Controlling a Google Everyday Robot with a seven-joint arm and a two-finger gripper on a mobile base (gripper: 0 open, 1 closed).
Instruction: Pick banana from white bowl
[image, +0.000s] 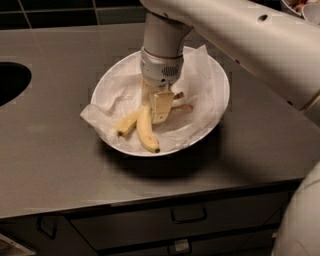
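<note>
Grasping looks to be the step in hand. The hand sits low inside the white bowl, over its middle, and meets the upper, stem end of the banana. The banana lies on the crumpled paper liner in the bowl's near-left part, curving from under the hand to a dark tip close to the bowl's near rim. A slimmer banana lies just beside it, toward the bowl's left rim. The hand is partly open; whether it is already pinching the banana, I cannot tell, because its pale front face hides the contact.

The next move, as I judge it, calls for a firm hold on the thick banana alone, then a straight lift clear of the bowl's rim. The risk is that the slimmer banana or a fold of the liner comes along, since both lie so near the hold.

The arm reaches in from beyond the bowl's far-right side, high above it. Its wrist points straight down over the bowl's centre. The bowl stands on the grey table, well apart from the dark round opening off to the bowl's left.
</note>
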